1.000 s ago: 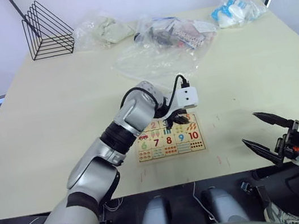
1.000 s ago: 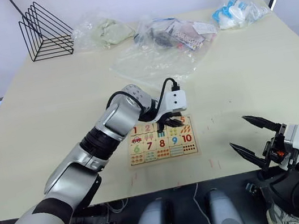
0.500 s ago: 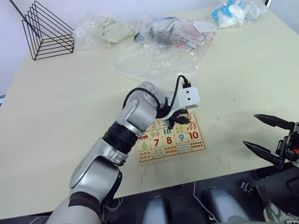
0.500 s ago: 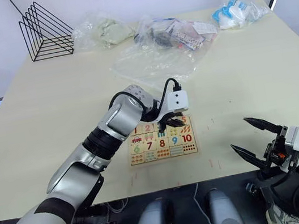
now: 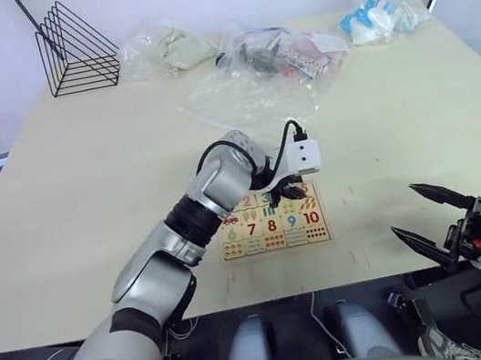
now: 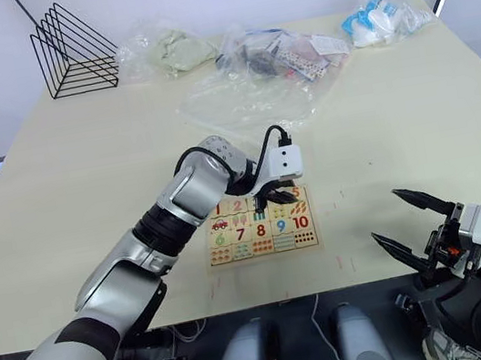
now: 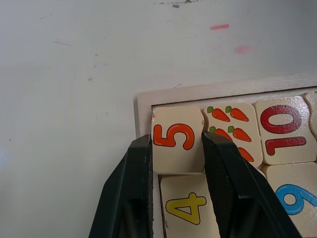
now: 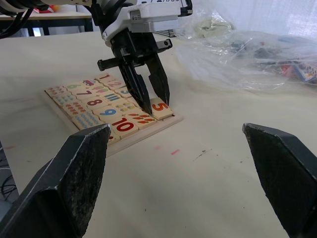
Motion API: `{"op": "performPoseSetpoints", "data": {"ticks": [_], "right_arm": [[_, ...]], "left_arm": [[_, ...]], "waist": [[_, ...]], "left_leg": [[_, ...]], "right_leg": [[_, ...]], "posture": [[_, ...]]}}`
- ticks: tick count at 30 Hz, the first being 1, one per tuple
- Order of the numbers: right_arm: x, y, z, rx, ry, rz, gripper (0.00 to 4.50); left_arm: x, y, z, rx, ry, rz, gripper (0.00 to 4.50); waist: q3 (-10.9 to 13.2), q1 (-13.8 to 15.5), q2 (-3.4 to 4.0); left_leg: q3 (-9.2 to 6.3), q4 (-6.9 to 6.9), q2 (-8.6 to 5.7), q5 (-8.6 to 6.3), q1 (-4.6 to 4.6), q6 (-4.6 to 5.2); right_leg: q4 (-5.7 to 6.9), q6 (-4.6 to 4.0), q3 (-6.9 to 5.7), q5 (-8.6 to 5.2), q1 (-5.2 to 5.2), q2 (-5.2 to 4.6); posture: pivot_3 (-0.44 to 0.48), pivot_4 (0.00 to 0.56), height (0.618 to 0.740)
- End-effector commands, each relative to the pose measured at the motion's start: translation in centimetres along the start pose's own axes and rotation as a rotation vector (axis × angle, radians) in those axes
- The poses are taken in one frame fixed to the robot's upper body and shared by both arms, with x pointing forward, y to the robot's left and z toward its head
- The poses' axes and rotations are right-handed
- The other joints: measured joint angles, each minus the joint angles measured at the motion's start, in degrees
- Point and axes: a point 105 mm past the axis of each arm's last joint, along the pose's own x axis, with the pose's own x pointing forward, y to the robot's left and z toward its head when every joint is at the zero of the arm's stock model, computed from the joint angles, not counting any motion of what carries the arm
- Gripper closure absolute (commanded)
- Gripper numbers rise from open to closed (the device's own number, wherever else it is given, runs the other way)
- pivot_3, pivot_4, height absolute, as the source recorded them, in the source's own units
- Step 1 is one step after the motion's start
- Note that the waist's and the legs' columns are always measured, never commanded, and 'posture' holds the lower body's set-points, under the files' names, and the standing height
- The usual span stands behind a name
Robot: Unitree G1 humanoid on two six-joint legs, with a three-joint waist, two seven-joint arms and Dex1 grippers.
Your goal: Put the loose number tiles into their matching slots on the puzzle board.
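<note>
- Left arm is stretched forward and bent across the counter, wrist angled so the left hand points down at the puzzle board, which sits near the counter's front edge, about 6 o'clock from the plastic bags.
- Left hand is closed down around the 5 tile; one black finger presses each side of it.
- That 5 tile sits at the board's far right corner, just inside the wooden frame, a bit crooked and not quite flush. The 4 tile is right next to it, and the carrot tile and the 10 tile are alongside.
- Right arm hangs low off the counter's front right corner, roughly 4 o'clock from the board and well apart from it.
- Right hand is spread wide open with nothing in it, fingers pointing back toward the board.
- Wire rack stands at the far left corner, around 11 o'clock.
</note>
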Motion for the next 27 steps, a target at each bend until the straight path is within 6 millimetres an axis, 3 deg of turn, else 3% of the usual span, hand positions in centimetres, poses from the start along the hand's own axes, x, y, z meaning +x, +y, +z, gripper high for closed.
{"op": "performPoseSetpoints", "data": {"ticks": [1, 3, 11, 20, 25, 27], "right_arm": [[0.1, 0.1, 0.7, -0.03, -0.022, 0.008, 0.0], [0.0, 0.1, 0.6, -0.03, -0.021, 0.008, 0.0], [-0.1, 0.1, 0.5, -0.028, -0.017, 0.007, 0.0], [-0.2, 0.2, 0.5, -0.027, -0.017, 0.005, 0.0], [-0.2, 0.2, 0.4, -0.027, -0.017, 0.005, 0.0], [-0.2, 0.2, 0.4, -0.027, -0.017, 0.006, 0.0]], "left_arm": [[-0.9, 0.4, 1.6, 0.046, -0.042, 0.023, 1.65], [-0.9, 0.4, 1.7, 0.05, -0.042, 0.029, 0.83], [-1.9, 0.7, 1.9, 0.042, -0.054, 0.028, 0.83], [-4.1, 1.7, 2.1, -0.027, -0.216, -0.02, 0.83], [-4.2, 2.9, 0.3, -0.061, -0.239, 0.027, 0.83], [-4.1, 3.1, -0.5, -0.063, -0.253, 0.04, 1.34]], "waist": [[0.0, 0.0, 0.0], [0.0, 0.0, 0.0], [0.0, 0.0, 0.0], [0.0, 0.0, 0.0], [0.0, 0.0, 0.01], [0.0, 0.0, 0.01]], "left_leg": [[0.0, 0.0, 0.0, 0.0, 0.0, 0.0], [0.0, 0.0, 0.0, 0.0, 0.0, 0.0], [0.0, 0.0, 0.0, 0.0, 0.0, 0.0], [0.0, 0.0, 0.0, 0.0, 0.01, 0.0], [0.0, 0.0, 0.0, 0.0, 0.01, 0.0], [0.0, 0.0, 0.0, 0.0, 0.0, 0.0]], "right_leg": [[0.0, 0.0, 0.0, 0.0, 0.0, 0.0], [0.0, 0.0, 0.0, 0.0, 0.0, 0.0], [0.0, 0.0, 0.0, 0.0, 0.0, 0.0], [0.0, 0.0, -0.01, 0.0, 0.0, 0.0], [0.0, 0.0, -0.01, 0.0, 0.0, 0.0], [0.0, 0.0, -0.01, 0.0, 0.0, 0.0]], "posture": [[0.0, 0.15, 0.74], [0.0, 0.15, 0.74], [0.0, 0.15, 0.74], [0.0, 0.15, 0.74], [0.0, 0.15, 0.74], [0.0, 0.15, 0.74]]}}
